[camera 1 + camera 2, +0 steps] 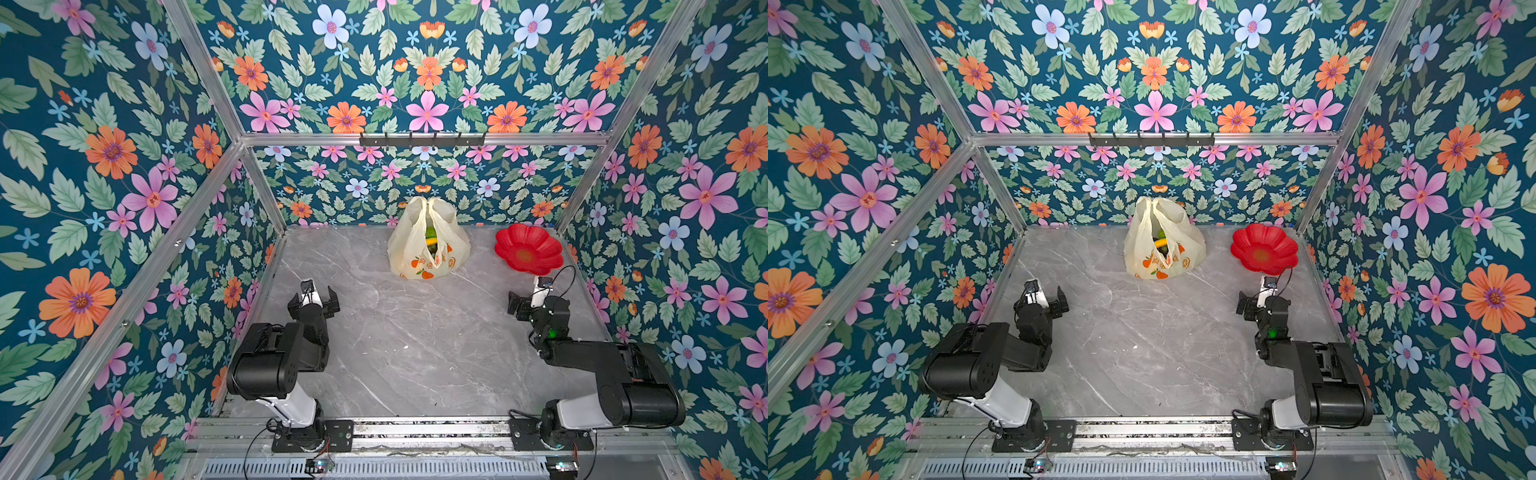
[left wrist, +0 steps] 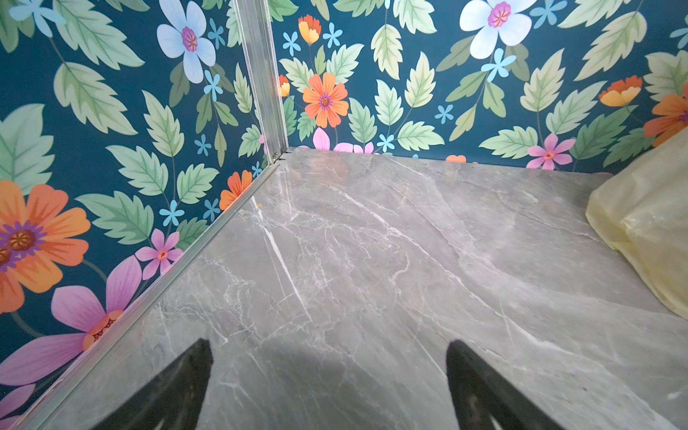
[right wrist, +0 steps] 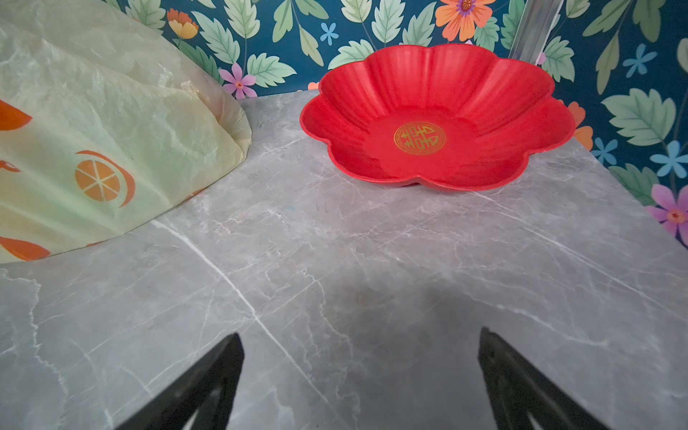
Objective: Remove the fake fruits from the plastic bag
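Left gripper (image 1: 314,304) sits over the grey marble-pattern table (image 1: 415,345) near its left edge, about midway between the near and far edges. Jaws spread wide, nothing between them; the left wrist view (image 2: 329,372) shows only bare table between the two black tips.

Thin crinkly cream-yellow plastic bag with orange fruit prints (image 1: 409,253) stands at the far edge, near its middle, handle loops up against the back wall. It is well apart from the left jaws, farther back and toward the right. The left wrist view catches only one bulging side of it (image 2: 647,231).

Small glossy fake fruits (image 1: 430,241) are inside the bag. Green and yellow pieces show through the slit between the handles in both top views (image 1: 1160,243); single fruits cannot be told apart.

Glossy red flower-shaped plate (image 1: 509,245) lies in the far right corner, just beside the bag, not touching it. A gold emblem marks its centre; nothing on it (image 3: 372,93).

Right gripper (image 1: 527,305) sits near the right edge, on the near side of the plate. Jaws wide apart, holding nothing (image 3: 361,372). The bag (image 3: 93,130) is farther back and toward the left, clear of the tips.
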### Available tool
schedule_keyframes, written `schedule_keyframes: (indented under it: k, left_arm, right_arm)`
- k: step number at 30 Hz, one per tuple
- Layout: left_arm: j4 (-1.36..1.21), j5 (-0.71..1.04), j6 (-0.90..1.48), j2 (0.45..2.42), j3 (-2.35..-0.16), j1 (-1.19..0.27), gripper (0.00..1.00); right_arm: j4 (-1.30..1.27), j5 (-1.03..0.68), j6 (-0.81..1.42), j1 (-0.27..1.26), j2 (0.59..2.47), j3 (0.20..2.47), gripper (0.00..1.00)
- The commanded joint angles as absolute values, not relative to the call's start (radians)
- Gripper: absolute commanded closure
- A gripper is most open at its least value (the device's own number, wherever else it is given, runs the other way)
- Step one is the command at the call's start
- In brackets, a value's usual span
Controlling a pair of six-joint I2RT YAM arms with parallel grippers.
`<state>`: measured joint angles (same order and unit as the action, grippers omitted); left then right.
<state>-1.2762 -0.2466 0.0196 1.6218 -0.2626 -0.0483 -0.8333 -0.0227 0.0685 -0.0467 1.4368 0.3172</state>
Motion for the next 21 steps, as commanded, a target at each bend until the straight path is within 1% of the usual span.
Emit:
schedule_keyframes:
  k: [1,5,9,12,14,16,19,21]
  left_arm:
    - [-1.336,-0.185,-0.005,1.617,-0.245,-0.048,0.00]
    - [-1.415,-0.173,-0.009,1.595,-0.194,-0.049,0.00]
    - [-1.475,-0.077,-0.053,1.519,-0.121,-0.058,0.00]
    - [-1.416,-0.138,-0.079,1.411,-0.102,-0.104,0.00]
    - [-1.297,-0.156,-0.086,1.307,-0.117,-0.130,0.00]
    - [-1.144,-0.145,-0.029,1.206,-0.151,-0.135,0.00]
    - [-0.897,-0.163,0.141,1.072,-0.230,-0.135,0.00]
    - [-0.709,-0.208,0.273,1.003,-0.293,-0.136,0.00]
  right_arm:
    - [-0.865,-0.022,0.063,-0.045,1.437,0.316,0.01]
    - [-0.884,-0.044,0.051,-0.042,1.432,0.304,0.01]
    - [-0.894,-0.047,0.026,-0.025,1.390,0.281,0.01]
    - [-0.885,-0.048,0.003,-0.004,1.335,0.260,0.01]
    - [-0.831,-0.035,-0.031,0.023,1.283,0.262,0.01]
    - [-0.730,-0.009,-0.042,0.058,1.215,0.280,0.01]
    - [-0.596,-0.036,-0.059,0.093,1.090,0.305,0.01]
    - [-0.498,-0.044,-0.017,0.094,0.996,0.332,0.01]
